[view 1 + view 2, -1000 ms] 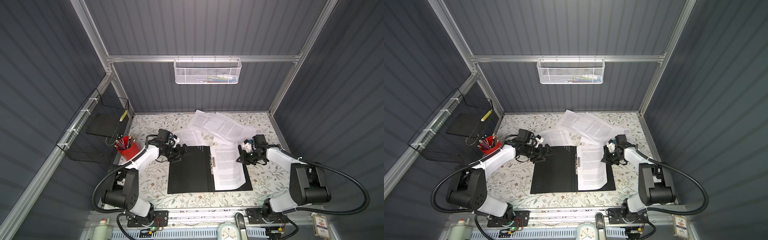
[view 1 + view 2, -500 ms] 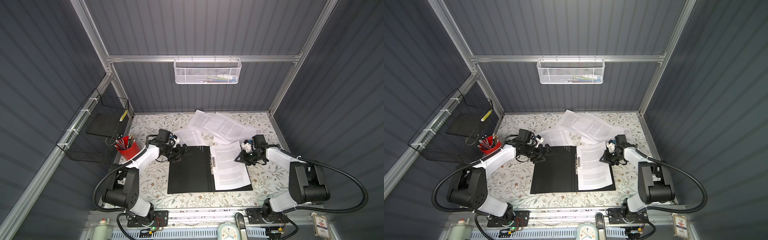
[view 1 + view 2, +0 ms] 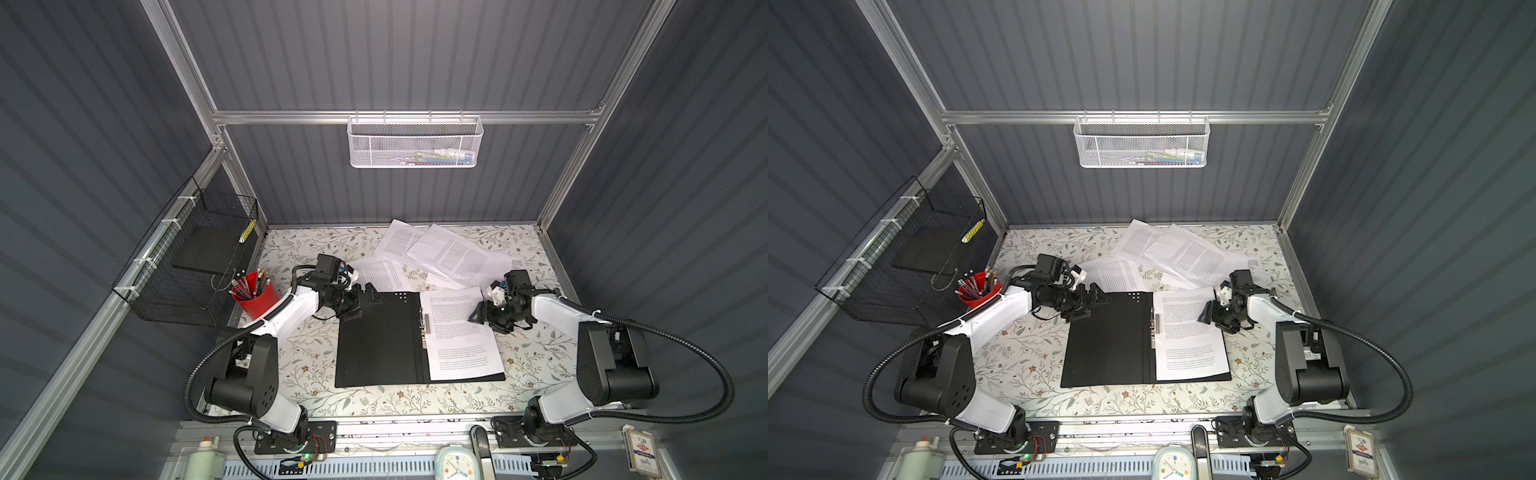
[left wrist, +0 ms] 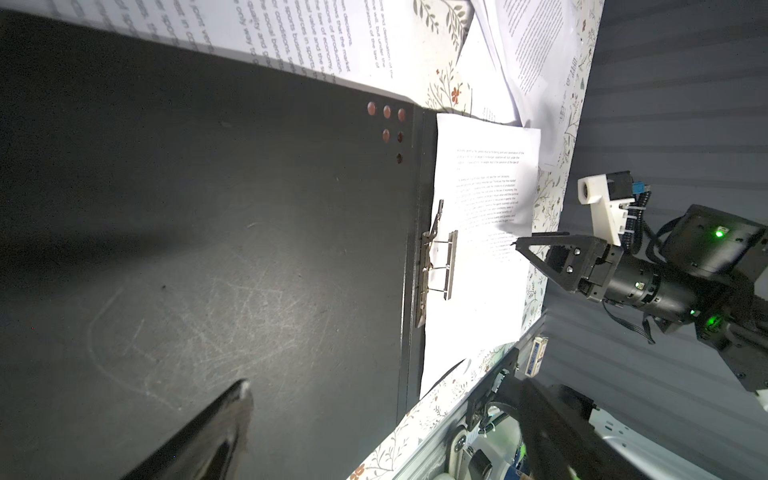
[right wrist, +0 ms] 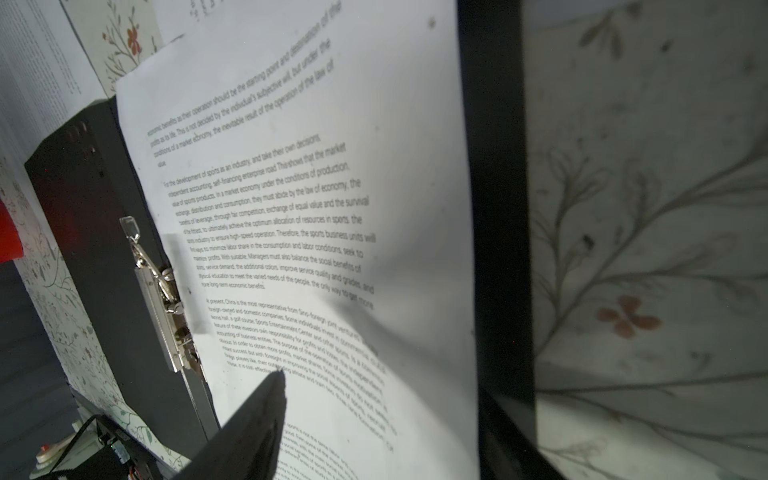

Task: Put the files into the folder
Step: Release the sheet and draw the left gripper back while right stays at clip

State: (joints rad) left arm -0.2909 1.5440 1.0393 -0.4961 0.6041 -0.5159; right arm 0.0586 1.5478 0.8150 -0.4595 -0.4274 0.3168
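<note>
Just under the right claw (image 3: 478, 314), whose fingers stand spread, one printed sheet (image 3: 463, 349) lies on the right half of the open folder (image 3: 376, 345), beside its spine clip (image 3: 424, 328). The left claw (image 3: 360, 302) gapes wide at the folder's far left corner. Loose sheets (image 3: 453, 257) lie beyond both claws.

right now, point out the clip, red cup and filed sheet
clip (image 3: 424, 328), in a top view, metal bar
red cup (image 3: 258, 305), in a top view, side wall
filed sheet (image 3: 463, 353), in a top view, lower half

Left pincer (image 3: 362, 303) wide open, right pincer (image 3: 477, 316) parted (facing inward)
</note>
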